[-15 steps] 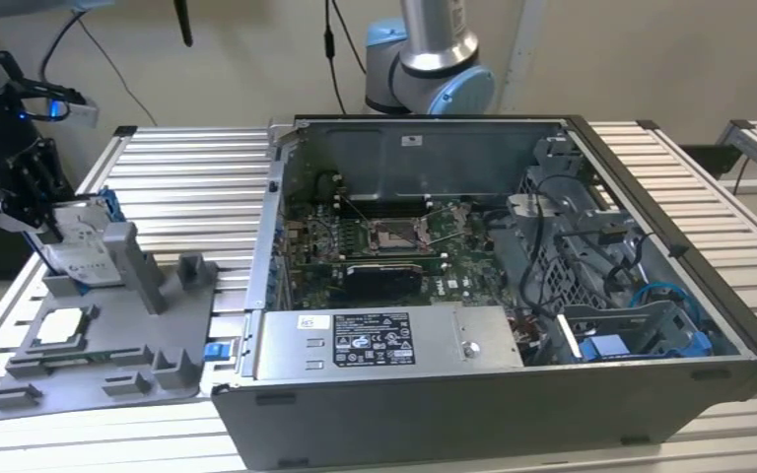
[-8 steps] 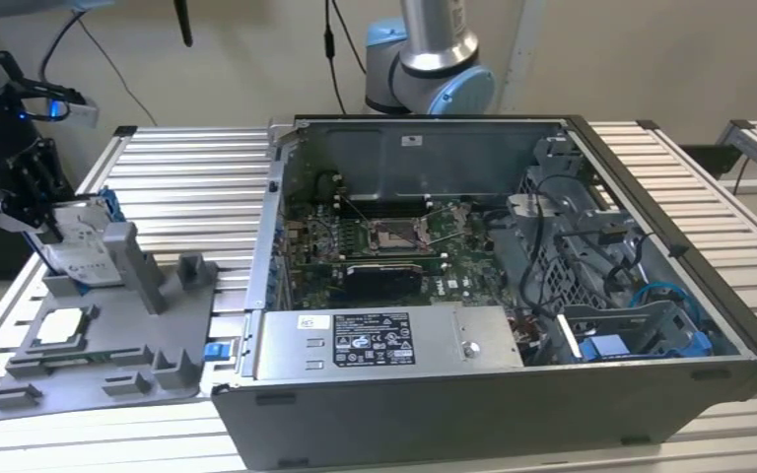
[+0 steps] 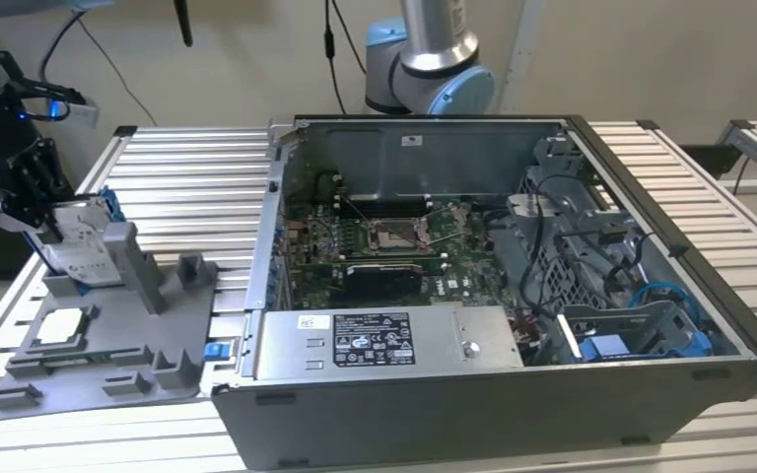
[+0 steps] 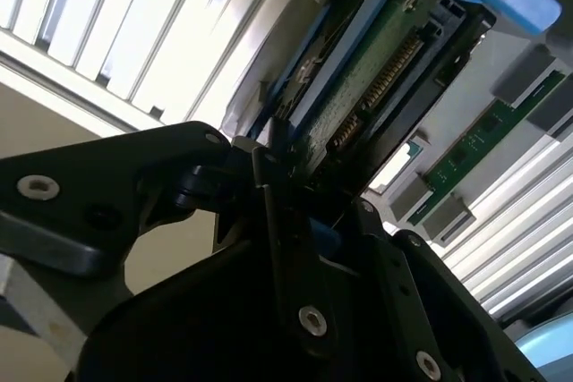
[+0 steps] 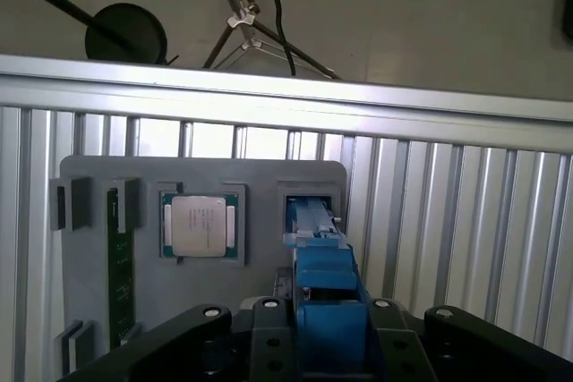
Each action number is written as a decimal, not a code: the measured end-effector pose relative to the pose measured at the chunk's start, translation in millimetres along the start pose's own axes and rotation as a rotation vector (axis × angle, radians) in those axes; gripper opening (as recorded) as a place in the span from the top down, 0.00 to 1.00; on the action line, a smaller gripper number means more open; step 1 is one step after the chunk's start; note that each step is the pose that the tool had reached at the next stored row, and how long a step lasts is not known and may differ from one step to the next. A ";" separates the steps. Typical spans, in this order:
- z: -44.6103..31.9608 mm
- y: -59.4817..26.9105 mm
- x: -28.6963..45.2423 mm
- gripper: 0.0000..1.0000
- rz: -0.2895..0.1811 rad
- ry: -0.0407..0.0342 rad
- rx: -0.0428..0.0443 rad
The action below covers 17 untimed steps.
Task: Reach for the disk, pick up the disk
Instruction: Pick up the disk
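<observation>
Black gripper (image 5: 327,312) body sits closest to both wrist cameras. Its jaws stand on either side of the blue bracket (image 5: 322,266) with no gap that I can see, so I log it as pinching the disk (image 3: 84,258) by the bracket's end. How firm the hold is I cannot judge. Disk location: standing on edge in a slot of the grey fixture tray (image 3: 103,370). The tray lies on the slatted table (image 3: 181,187), at about 9 o'clock from the open computer case (image 3: 484,424) in the exterior view. The disk's long axis runs up out of the slot, close to upright. The gripper meets its upper end from about 11 o'clock, so the claw is above, the disk is below, and the two are roughly in line. The second wrist view shows the green circuit-board face (image 4: 358,87) running away from the jaws, which fits. The lower end looks seated in the slot, so I judge it not yet lifted. Edges: the grey upright post (image 3: 129,258) of the tray is just beside the disk at 3 o'clock, and the case wall is further along the same direction, near but apart. The square chip (image 5: 201,225) and memory stick (image 5: 121,257) rest in their own pockets of the tray, apart from the disk. Open room: 12 o'clock, straight above the slot, with nothing in the way. The table edge lies at 9 o'clock.
</observation>
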<state>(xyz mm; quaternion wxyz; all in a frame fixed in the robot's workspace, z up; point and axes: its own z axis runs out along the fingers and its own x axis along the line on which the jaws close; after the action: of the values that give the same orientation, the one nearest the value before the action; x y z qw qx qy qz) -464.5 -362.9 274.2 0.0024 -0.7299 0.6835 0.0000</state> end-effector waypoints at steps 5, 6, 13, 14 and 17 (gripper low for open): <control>0.0 0.0 -0.1 1.00 0.000 -0.0004 0.0001; 0.1 0.0 -0.2 1.00 0.000 -0.0011 0.0003; 0.0 0.0 -0.1 1.00 0.000 -0.0030 0.0003; 0.1 0.0 -0.1 1.00 0.000 -0.0030 0.0003; 0.1 0.0 0.0 1.00 0.000 0.0001 0.0002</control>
<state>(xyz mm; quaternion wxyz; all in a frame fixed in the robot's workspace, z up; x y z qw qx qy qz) -464.5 -362.9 274.1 0.0024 -0.7299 0.6835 -0.0001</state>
